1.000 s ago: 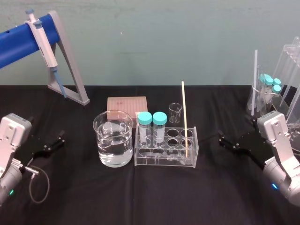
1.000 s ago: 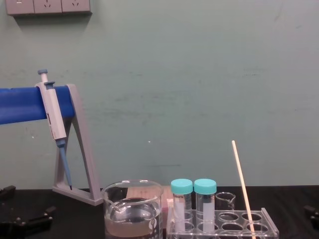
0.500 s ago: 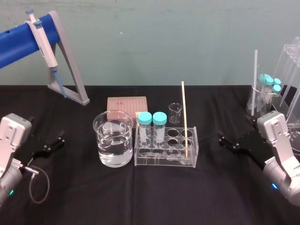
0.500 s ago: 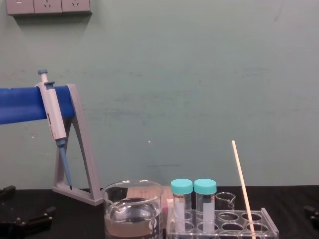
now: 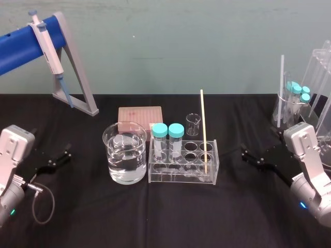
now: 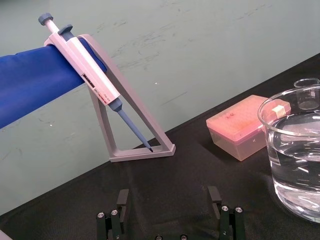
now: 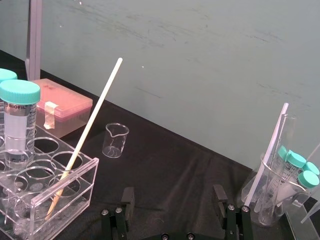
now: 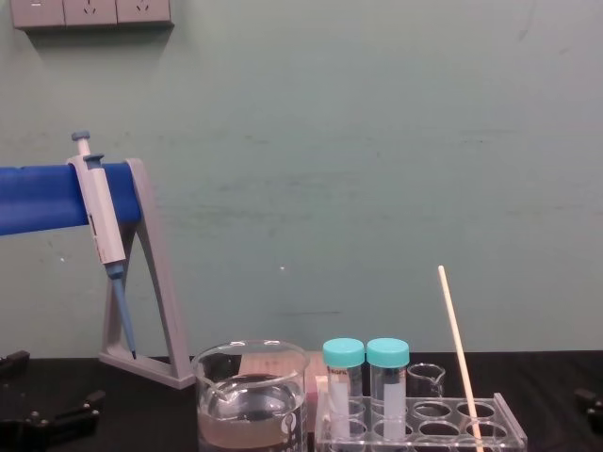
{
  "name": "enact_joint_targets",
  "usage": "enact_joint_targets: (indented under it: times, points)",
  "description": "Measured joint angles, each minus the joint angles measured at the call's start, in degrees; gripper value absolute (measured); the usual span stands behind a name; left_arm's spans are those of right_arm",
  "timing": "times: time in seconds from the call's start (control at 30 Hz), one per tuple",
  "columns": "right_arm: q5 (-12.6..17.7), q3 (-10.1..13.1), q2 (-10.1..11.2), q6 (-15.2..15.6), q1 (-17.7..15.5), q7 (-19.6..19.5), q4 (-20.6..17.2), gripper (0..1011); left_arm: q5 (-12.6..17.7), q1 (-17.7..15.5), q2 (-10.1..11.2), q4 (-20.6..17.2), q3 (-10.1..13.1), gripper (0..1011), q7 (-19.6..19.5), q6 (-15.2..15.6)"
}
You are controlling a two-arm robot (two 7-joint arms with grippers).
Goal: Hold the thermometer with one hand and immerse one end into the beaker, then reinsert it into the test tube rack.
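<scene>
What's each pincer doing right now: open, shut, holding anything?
Left pincer: open, holding nothing, left of the beaker.
Right pincer: open, holding nothing, right of the test tube rack.

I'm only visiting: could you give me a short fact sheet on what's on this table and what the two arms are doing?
Thermometer: leaning in a hole at the right end of the test tube rack
Beaker: just left of the rack, partly filled with clear liquid
Capped tubes: two, at the rack's left end
Left gripper: left of the beaker, jaws open, empty
Right gripper: right of the rack, jaws open, empty
Stage: thermometer not yet picked up
</scene>
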Motion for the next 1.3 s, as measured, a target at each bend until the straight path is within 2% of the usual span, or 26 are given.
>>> enact_joint_targets:
  times: [0.43,0.6,0.7,0.8,0.83,0.9,0.93,1.0,1.03,1.1,1.13,1.17,1.23,1.3]
  points:
    - [-0.01,0.04,-0.02,0.07,-0.02,0.02,-0.03,1003,0.00,0.00,0.00,0.00,0.00,1004,0.00,0.00]
    - [1.26,1.73,0.47,4.73,-1.45,0.10,-4.04,1003,0.00,0.00,0.00,0.00,0.00,1004,0.00,0.00]
    - [3.12,3.94,1.59,7.36,-3.64,0.10,-8.32,1003,0.00,0.00,0.00,0.00,0.00,1004,0.00,0.00]
    - [5.90,6.52,2.79,10.18,-5.80,0.69,-12.51,1003,0.00,0.00,0.00,0.00,0.00,1004,0.00,0.00]
    - [7.87,7.93,3.25,12.09,-6.63,1.39,-14.39,1003,0.00,0.00,0.00,0.00,0.00,1004,0.00,0.00]
    - [9.90,9.28,3.52,14.10,-7.17,2.13,-15.90,1003,0.00,0.00,0.00,0.00,0.00,1004,0.00,0.00]
    - [12.34,10.87,3.75,16.52,-7.54,3.11,-17.49,1003,0.00,0.00,0.00,0.00,0.00,1004,0.00,0.00]
    - [15.29,12.43,3.89,19.33,-7.59,4.47,-18.69,1003,0.00,0.00,0.00,0.00,0.00,1004,0.00,0.00]
    - [18.49,13.84,3.92,22.59,-7.24,6.18,-19.53,1003,0.00,0.00,0.00,0.00,0.00,1004,0.00,0.00]
    - [21.42,14.86,3.92,25.93,-6.55,7.89,-20.01,1003,0.00,0.00,0.00,0.00,0.00,1004,0.00,0.00]
    - [23.76,15.58,3.86,29.05,-5.55,9.24,-20.18,1003,0.00,0.00,0.00,0.00,0.00,1004,0.00,0.00]
    - [23.76,15.58,3.86,29.05,-5.55,9.24,-20.18,1003,0.00,0.00,0.00,0.00,0.00,1004,0.00,0.00]
    - [27.90,16.08,3.77,34.80,-3.11,11.53,-19.79,1003,0.00,0.00,0.00,0.00,0.00,1004,0.00,0.00]
    - [29.65,15.99,3.87,37.07,-1.77,12.45,-19.34,1003,0.00,0.00,0.00,0.00,0.00,1004,0.00,0.00]
